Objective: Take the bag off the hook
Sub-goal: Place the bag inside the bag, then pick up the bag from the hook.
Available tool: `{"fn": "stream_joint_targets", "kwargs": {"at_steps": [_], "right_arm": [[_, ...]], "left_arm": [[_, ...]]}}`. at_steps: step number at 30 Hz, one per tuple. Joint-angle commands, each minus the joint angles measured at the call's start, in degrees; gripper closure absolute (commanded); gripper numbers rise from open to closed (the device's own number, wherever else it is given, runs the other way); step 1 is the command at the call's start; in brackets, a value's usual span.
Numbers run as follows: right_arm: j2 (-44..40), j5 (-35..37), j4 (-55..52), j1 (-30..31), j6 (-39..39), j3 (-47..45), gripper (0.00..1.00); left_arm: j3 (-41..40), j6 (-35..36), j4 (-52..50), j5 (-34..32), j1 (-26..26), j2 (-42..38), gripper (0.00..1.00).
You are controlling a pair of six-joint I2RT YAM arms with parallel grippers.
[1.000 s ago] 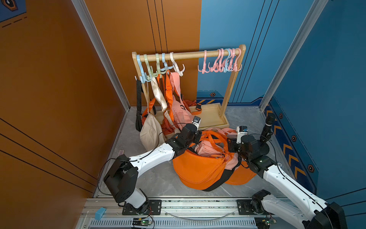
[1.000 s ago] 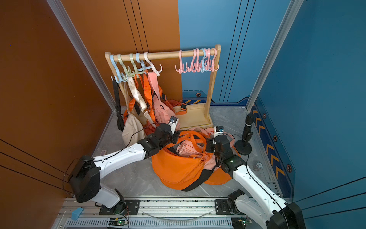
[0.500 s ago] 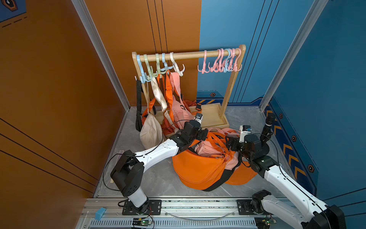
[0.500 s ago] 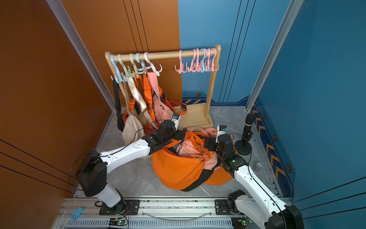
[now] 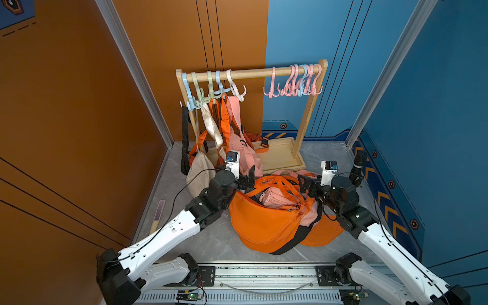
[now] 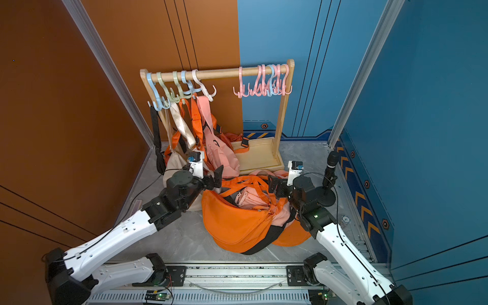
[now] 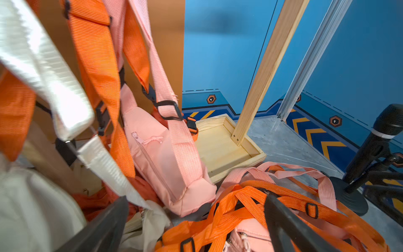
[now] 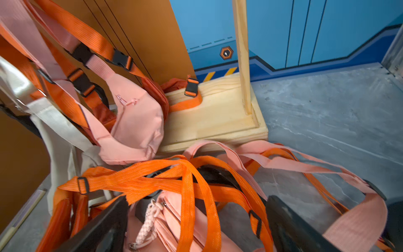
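**A:** Both end effectors have their jaws wide apart and hold nothing. The left end effector point(image 5: 250, 176) sits at the left edge of the heap and the right end effector point(image 5: 303, 185) at its right edge. The big orange crescent-shaped fabric bag point(image 5: 264, 224) is off the hooks. It lies lower centre of frame on the grey marbled table point(image 5: 211, 239). A pink fabric sling bag point(image 5: 239, 144) and a cream canvas bag point(image 5: 199, 171) hang from the pastel plastic hooks point(image 5: 210, 88), upper left on the wooden rack point(image 5: 250, 72).

**B:** Risks?

**A:** Loose orange webbing straps point(image 5: 280, 182) loop just beside both sets of jaws. I judge a withdrawal could snag a loop and drag the heap. A reach for the hanging bags might catch two straps at once, or tug the rack.

**B:** View differences?

**A:** Both top views show which hook carries which strap; the wrist views cut the hooks off. The right wrist view shows a braided zip pull point(image 8: 146, 222) lying between its open jaws, which looks only small in the top views.
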Motion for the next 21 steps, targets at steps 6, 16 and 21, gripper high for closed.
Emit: {"fn": "stream_joint_targets", "kwargs": {"at_steps": [6, 16, 21], "right_arm": [[10.32, 3.01, -2.27, 7.43, -6.85, 16.69, 0.02], [28.29, -0.49, -8.73, 13.93, -10.26, 41.78, 0.02], [38.31, -1.07, -12.11, 14.82, -10.36, 54.36, 0.14]], "left_arm": [[-5.76, -6.05, -17.14, 2.17, 6.94, -16.90, 0.02], [-4.63, -0.96, -32.17, 2.29, 12.00, -32.24, 0.02], [-6.85, 1.14, -35.33, 2.65, 12.69, -36.33, 0.02]]}}
